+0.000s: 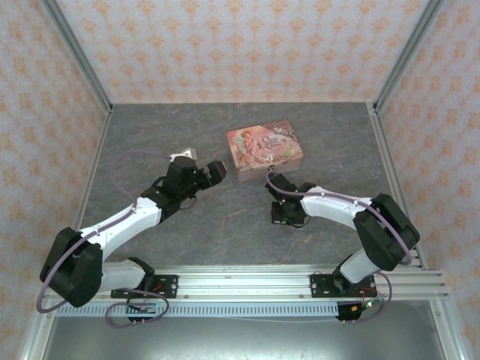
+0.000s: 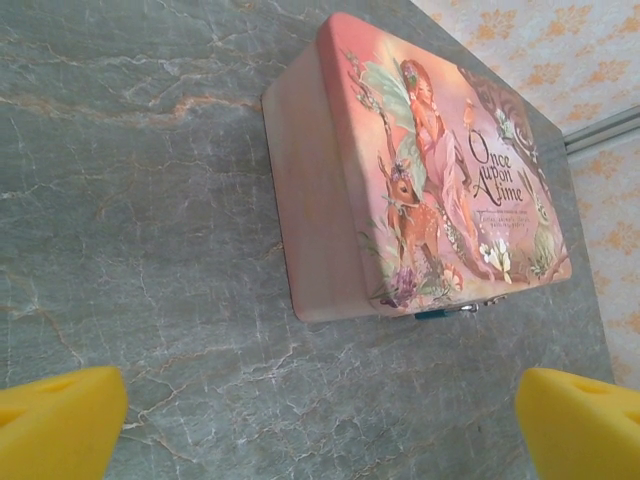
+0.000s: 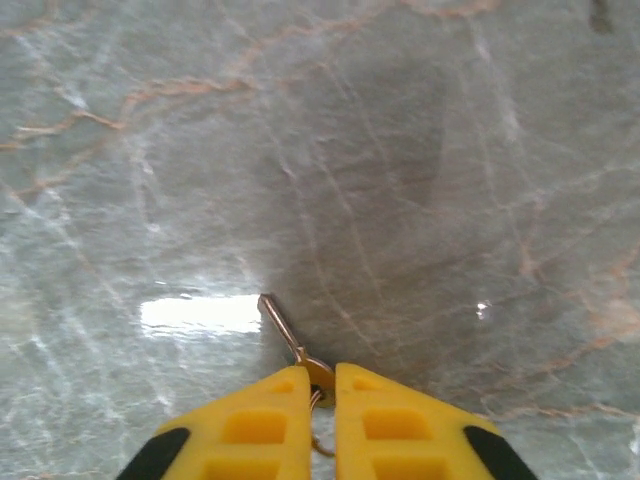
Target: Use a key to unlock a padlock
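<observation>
Top view: tin [image 1: 264, 144] mid-frame, both arms angled twd it. Left wrist: left gripper [image 2: 320, 425] spread wide facing the tin, prob. ready to steady it; padlock [image 2: 437, 313] at tin's lower edge. Right wrist: right gripper [image 3: 322, 378] pinching key [image 3: 283, 325], tip fwd for insertion.

Robot test cell, lab-type rig, not a lived-in room. Grey marble-look tabletop [image 1: 225, 225] boxed in by bare aluminium posts [image 1: 73, 52] and flat wall panels [image 1: 240, 45] (peach wallpaper print, repeating orange motifs). Arm bases [image 1: 71, 266] sit bolted on a slotted aluminium rail [image 1: 240, 282] along the near edge.
</observation>
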Tool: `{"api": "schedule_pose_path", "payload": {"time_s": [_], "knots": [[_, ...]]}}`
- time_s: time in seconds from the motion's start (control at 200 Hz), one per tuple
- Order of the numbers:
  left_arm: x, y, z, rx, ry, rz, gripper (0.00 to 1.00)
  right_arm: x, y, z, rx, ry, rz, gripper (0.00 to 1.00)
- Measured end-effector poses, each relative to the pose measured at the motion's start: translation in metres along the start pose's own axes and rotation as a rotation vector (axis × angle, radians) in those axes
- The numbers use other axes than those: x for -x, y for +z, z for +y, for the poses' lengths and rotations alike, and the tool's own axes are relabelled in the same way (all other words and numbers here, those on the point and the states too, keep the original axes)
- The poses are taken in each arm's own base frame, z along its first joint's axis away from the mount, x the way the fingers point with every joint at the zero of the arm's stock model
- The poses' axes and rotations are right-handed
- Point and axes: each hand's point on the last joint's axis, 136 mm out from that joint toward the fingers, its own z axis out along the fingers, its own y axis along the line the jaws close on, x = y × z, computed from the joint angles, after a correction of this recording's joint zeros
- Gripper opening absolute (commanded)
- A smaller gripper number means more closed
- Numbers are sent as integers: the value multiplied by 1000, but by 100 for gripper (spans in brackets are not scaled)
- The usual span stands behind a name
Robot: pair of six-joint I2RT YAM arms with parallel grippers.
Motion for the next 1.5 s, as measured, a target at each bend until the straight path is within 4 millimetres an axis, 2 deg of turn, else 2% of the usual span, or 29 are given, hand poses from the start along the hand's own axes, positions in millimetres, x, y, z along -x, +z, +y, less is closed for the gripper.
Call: {"api": "schedule_pose_path", "payload": {"time_s": [0.155, 0.38, 0.54, 0.716, 0.871, 0.956, 1.046, 1.211, 1.326, 1.501], "knots": [[2, -4, -2, -9, 2, -8, 100, 3, -3, 3, 18, -1, -19, 1], [2, -6, -4, -10, 3, -2, 100, 5, -21, 6, 84, -14, -81, 0], [9, -12, -23, -72, 3, 2, 100, 14, -40, 22, 204, -19, -162, 0], [16, -24, -59, -223, -2, 20, 95, 28, -82, 55, 456, -41, -306, 0], [19, -39, -102, -414, -9, 61, 80, 46, -149, 82, 739, -87, -510, 0], [23, -56, -134, -538, 11, 77, 76, 55, -188, 93, 869, -122, -607, 0], [24, -74, -165, -648, 50, 95, 70, 55, -215, 101, 967, -165, -655, 0], [12, -95, -200, -775, 123, 140, 58, 49, -243, 115, 1077, -229, -668, 0], [2, -91, -205, -791, 142, 179, 50, 49, -256, 119, 1122, -236, -681, 0], [-10, -83, -205, -785, 165, 221, 38, 49, -262, 121, 1150, -224, -685, 0]]}}
